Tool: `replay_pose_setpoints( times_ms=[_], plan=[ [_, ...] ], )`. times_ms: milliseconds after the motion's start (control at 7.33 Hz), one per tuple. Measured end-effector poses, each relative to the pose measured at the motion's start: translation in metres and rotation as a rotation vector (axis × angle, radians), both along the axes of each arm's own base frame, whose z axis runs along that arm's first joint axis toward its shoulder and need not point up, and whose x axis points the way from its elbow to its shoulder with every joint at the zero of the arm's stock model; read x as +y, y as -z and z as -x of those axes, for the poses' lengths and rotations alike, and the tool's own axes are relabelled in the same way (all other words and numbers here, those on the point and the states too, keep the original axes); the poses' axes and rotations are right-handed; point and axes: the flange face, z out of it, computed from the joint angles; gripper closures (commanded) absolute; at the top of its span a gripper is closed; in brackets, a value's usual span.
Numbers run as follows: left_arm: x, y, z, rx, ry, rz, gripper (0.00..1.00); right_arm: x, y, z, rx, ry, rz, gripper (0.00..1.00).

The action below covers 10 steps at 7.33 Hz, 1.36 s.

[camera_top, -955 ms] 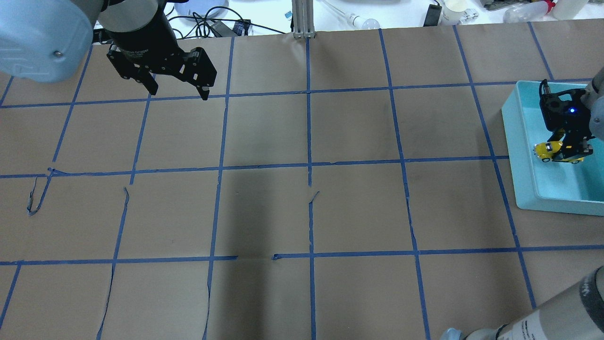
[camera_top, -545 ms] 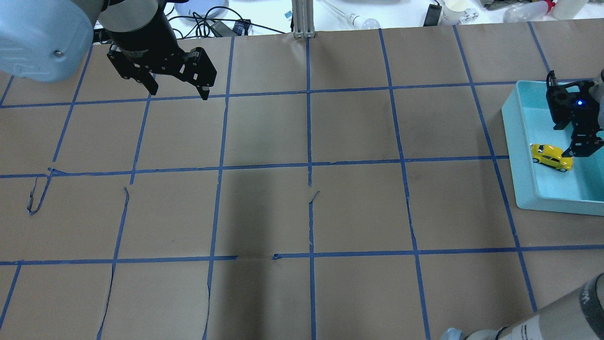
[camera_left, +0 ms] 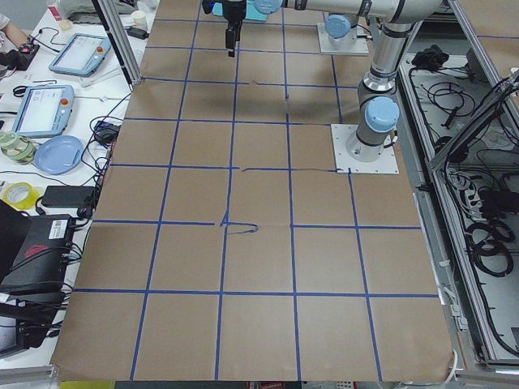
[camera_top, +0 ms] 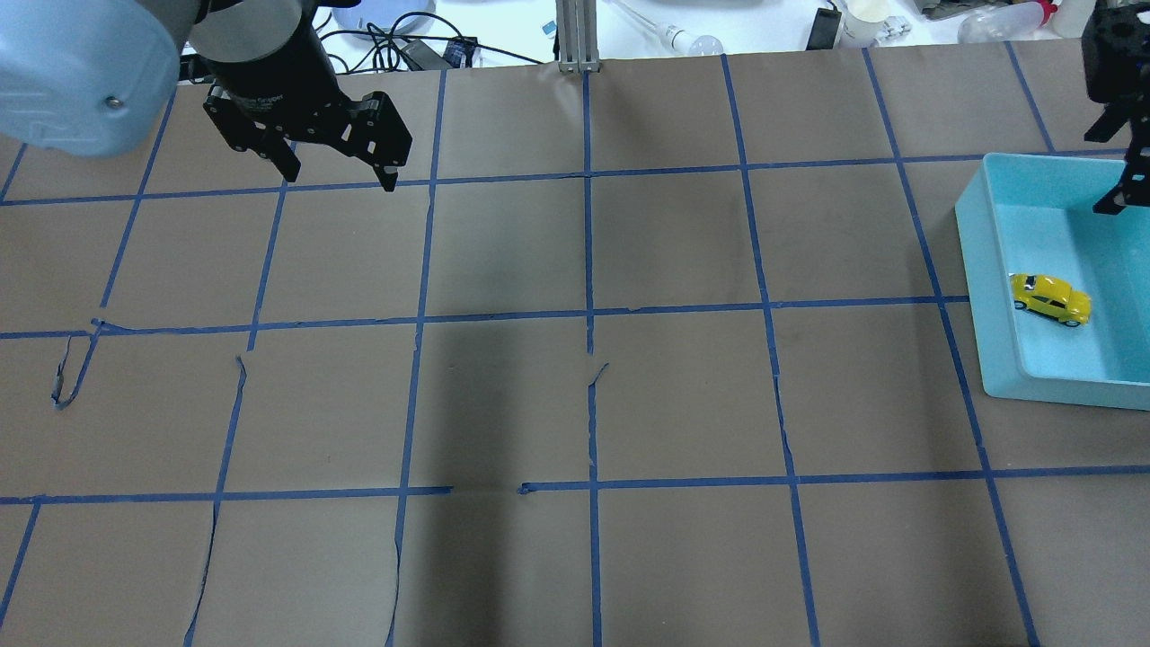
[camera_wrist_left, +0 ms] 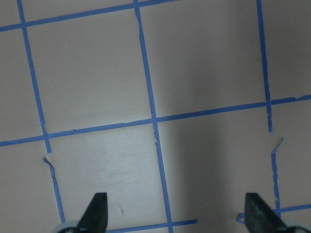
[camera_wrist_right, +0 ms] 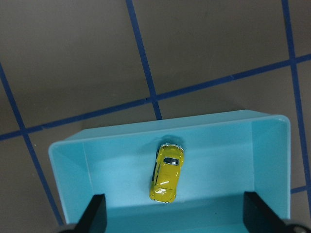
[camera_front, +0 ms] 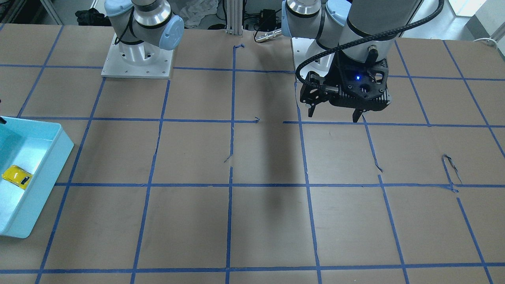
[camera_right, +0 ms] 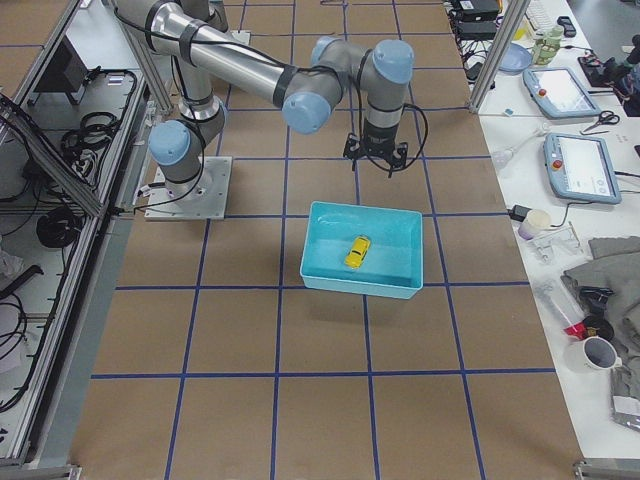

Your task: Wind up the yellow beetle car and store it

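The yellow beetle car (camera_top: 1051, 299) lies on its wheels on the floor of a teal bin (camera_top: 984, 288) at the table's right edge. It also shows in the right wrist view (camera_wrist_right: 166, 172), the front view (camera_front: 16, 176) and the right side view (camera_right: 356, 251). My right gripper (camera_top: 1112, 166) is open and empty. It hangs well above the bin's far part, clear of the car, with its fingertips (camera_wrist_right: 97, 206) wide apart. My left gripper (camera_top: 341, 175) is open and empty, and hovers over the far left of the table (camera_front: 333, 115).
The table is brown paper with a blue tape grid (camera_top: 588, 314), torn in places. The bin (camera_right: 360, 280) has low walls. Cables, bottles and a post (camera_top: 575, 36) lie beyond the far edge.
My right gripper has let go of the car, lifted out of the bin and moved toward the far edge. The car stays in the bin. The left arm has not moved.
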Motion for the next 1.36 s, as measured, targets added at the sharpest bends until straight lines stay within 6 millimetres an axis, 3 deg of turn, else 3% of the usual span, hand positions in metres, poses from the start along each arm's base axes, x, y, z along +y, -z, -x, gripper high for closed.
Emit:
replay_pose_setpoints(
  times_ms=[273, 682, 955, 1364],
  plan=[
    [0.004, 0.001, -0.008, 0.0, -0.033, -0.011, 0.0, 0.015, -0.041, -0.084, -0.001, 0.153, 0.033, 0.0],
    [0.016, -0.005, -0.012, 0.002, -0.09, -0.019, 0.0, 0.034, -0.056, -0.203, -0.016, 0.353, 0.063, 0.0],
    [0.021, -0.006, -0.013, 0.002, -0.118, -0.023, 0.0, 0.044, -0.057, -0.25, -0.035, 0.599, 0.081, 0.0],
    [0.03, -0.007, -0.014, 0.003, -0.121, -0.021, 0.0, 0.05, -0.058, -0.274, -0.086, 1.006, 0.077, 0.0]
  ],
)
